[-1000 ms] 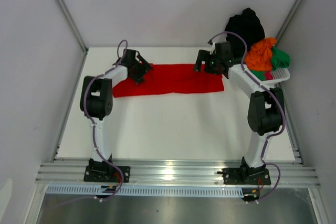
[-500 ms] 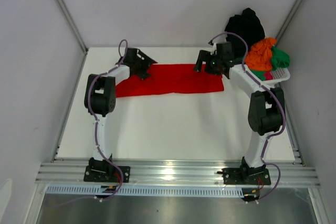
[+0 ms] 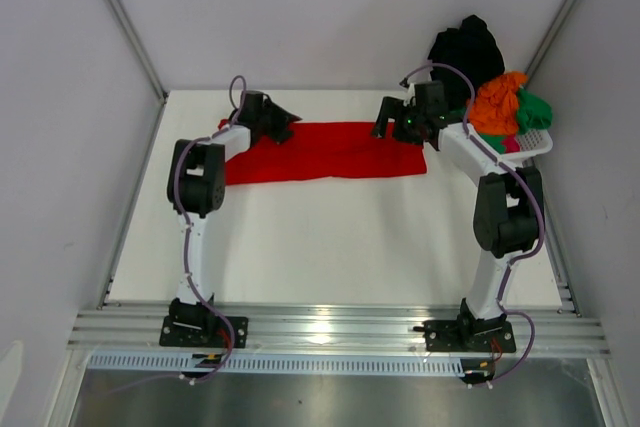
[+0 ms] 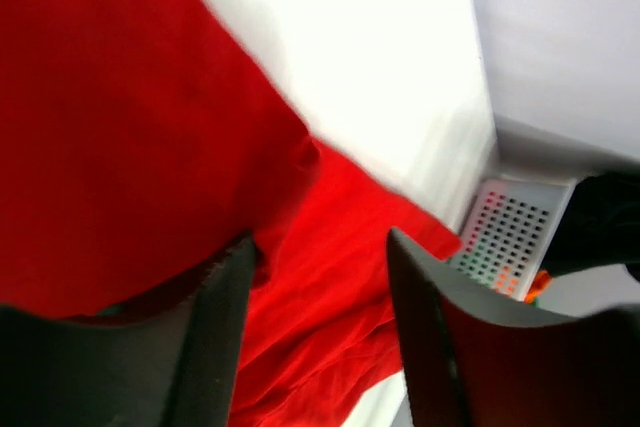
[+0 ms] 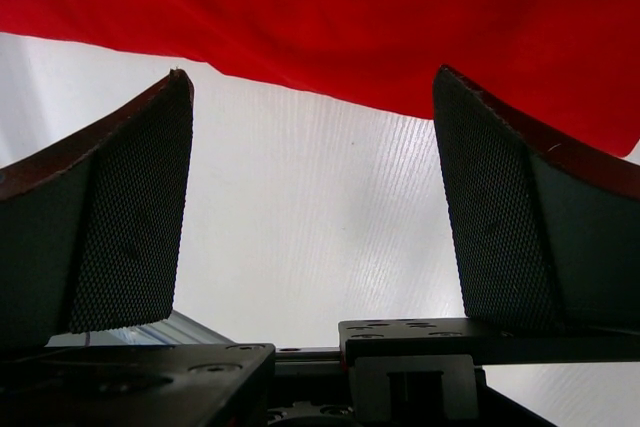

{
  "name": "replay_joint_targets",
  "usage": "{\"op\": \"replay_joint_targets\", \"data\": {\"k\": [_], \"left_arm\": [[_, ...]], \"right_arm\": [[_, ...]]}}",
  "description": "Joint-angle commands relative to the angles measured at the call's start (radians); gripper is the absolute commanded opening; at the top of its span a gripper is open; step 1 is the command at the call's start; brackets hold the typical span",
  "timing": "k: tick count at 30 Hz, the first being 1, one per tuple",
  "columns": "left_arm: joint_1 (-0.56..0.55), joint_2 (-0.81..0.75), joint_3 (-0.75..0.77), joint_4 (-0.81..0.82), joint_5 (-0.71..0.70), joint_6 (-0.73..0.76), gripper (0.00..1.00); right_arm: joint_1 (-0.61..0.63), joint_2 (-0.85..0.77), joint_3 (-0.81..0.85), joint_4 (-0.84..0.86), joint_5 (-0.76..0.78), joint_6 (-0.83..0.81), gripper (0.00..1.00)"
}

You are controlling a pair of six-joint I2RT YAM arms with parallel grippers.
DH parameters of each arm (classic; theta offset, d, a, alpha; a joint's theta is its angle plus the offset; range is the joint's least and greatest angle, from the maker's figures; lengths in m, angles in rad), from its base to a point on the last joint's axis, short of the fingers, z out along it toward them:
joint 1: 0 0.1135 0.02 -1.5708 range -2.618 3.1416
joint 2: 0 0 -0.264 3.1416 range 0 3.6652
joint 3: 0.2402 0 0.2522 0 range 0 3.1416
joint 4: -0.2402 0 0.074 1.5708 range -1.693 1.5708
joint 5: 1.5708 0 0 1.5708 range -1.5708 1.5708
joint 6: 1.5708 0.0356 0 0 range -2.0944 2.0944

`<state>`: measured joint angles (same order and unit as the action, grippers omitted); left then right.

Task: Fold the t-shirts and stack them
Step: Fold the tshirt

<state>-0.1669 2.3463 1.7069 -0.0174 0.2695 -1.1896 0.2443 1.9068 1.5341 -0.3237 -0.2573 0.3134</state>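
The bright red cloth t-shirt (image 3: 330, 150) lies flat on the far side of the white table (image 3: 330, 247), long axis left to right. The left gripper (image 3: 274, 125) sits at its left end, jaws part-way apart over cloth (no pinch visible); the right gripper (image 3: 392, 127), spread wide, hovers at its right end

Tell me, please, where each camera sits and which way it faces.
Top external: above and behind both arms, seen whole; looks down on table, red t-shirt, white basket.
Left wrist: over the t-shirt, facing the basket; left gripper fingers show.
Right wrist: low, facing the t-shirt's edge between the open right gripper fingers.
Shared: t-shirt in all; basket in the first two.
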Motion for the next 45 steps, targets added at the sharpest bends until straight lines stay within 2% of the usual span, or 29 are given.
{"op": "replay_joint_targets", "data": {"k": [1, 3, 6, 14, 15, 16, 17, 18, 20, 24, 25, 26, 28, 29, 30, 31, 32, 33, 35, 37, 38, 40, 42, 44, 45], "left_arm": [[0.003, 0.007, 0.046, 0.140, 0.048, 0.007, 0.54], [0.000, -0.002, 0.027, 0.215, 0.066, 0.019, 0.49], [-0.002, -0.033, -0.009, 0.273, 0.060, 0.042, 0.51], [0.006, -0.082, -0.027, 0.243, 0.082, 0.087, 0.52], [0.013, -0.120, -0.048, 0.222, 0.086, 0.094, 0.47], [0.018, -0.151, -0.068, 0.215, 0.103, 0.116, 0.30], [0.021, -0.185, -0.120, 0.218, 0.109, 0.131, 0.17], [0.030, -0.226, -0.177, 0.202, 0.109, 0.148, 0.01], [0.033, -0.364, -0.260, 0.137, 0.114, 0.232, 0.01], [0.009, -0.573, -0.256, -0.188, 0.051, 0.453, 0.01], [0.004, -0.640, -0.251, -0.255, 0.018, 0.544, 0.01], [-0.002, -0.672, -0.248, -0.319, -0.083, 0.583, 0.01], [-0.002, -0.773, -0.280, -0.432, -0.154, 0.677, 0.01], [-0.002, -0.810, -0.292, -0.446, -0.197, 0.705, 0.01], [-0.002, -0.846, -0.338, -0.464, -0.205, 0.753, 0.18], [-0.002, -0.884, -0.354, -0.469, -0.210, 0.775, 0.40], [0.000, -0.951, -0.371, -0.469, -0.205, 0.792, 0.70], [0.000, -0.984, -0.388, -0.469, -0.202, 0.815, 0.98], [0.004, -1.065, -0.452, -0.455, -0.205, 0.824, 1.00], [0.045, -1.107, -0.567, -0.340, -0.152, 0.806, 1.00], [0.073, -1.130, -0.608, -0.317, -0.059, 0.748, 1.00], [0.122, -1.148, -0.665, -0.236, 0.023, 0.676, 0.99], [0.156, -1.170, -0.736, -0.152, 0.063, 0.619, 1.00], [0.155, -1.167, -0.769, -0.099, 0.043, 0.608, 1.00], [0.153, -1.145, -0.774, -0.089, 0.034, 0.582, 0.99]], "right_arm": [[-0.004, -0.018, -0.012, 0.011, -0.013, -0.011, 0.91], [-0.004, -0.017, -0.015, 0.011, -0.016, -0.008, 0.91], [-0.005, -0.018, -0.025, 0.023, -0.019, 0.001, 0.91], [-0.004, -0.022, -0.031, 0.028, -0.020, 0.004, 0.90], [-0.004, -0.023, -0.031, 0.028, -0.020, 0.004, 0.90], [-0.005, -0.028, -0.031, 0.031, -0.017, 0.001, 0.89], [-0.005, -0.028, -0.032, 0.032, -0.011, 0.001, 0.84], [-0.007, -0.029, -0.031, 0.038, -0.008, 0.001, 0.50], [-0.010, -0.029, -0.023, 0.046, -0.005, 0.003, 0.01], [-0.011, -0.026, 0.038, 0.043, 0.001, -0.034, 0.00], [-0.011, -0.028, 0.044, 0.044, -0.010, -0.048, 0.00], [-0.011, -0.034, 0.044, 0.057, -0.025, -0.071, 0.00], [-0.010, -0.048, 0.023, 0.101, -0.063, -0.138, 0.00], [-0.007, -0.055, 0.020, 0.119, -0.072, -0.155, 0.03], [-0.007, -0.060, 0.015, 0.124, -0.085, -0.169, 0.12], [-0.007, -0.067, 0.014, 0.127, -0.098, -0.193, 0.31], [-0.005, -0.084, 0.015, 0.121, -0.105, -0.209, 0.81], [0.000, -0.094, 0.015, 0.117, -0.111, -0.227, 0.88], [0.006, -0.127, 0.008, 0.106, -0.103, -0.289, 0.99], [0.018, -0.146, -0.035, 0.112, -0.108, -0.380, 0.99], [0.016, -0.161, -0.058, 0.144, -0.105, -0.399, 0.99], [0.015, -0.164, -0.078, 0.153, -0.103, -0.413, 0.99], [0.015, -0.154, -0.078, 0.163, -0.045, -0.325, 0.99], [0.015, -0.137, -0.065, 0.155, -0.042, -0.207, 0.99], [0.019, -0.112, -0.065, 0.153, 0.007, -0.165, 0.99]]}}
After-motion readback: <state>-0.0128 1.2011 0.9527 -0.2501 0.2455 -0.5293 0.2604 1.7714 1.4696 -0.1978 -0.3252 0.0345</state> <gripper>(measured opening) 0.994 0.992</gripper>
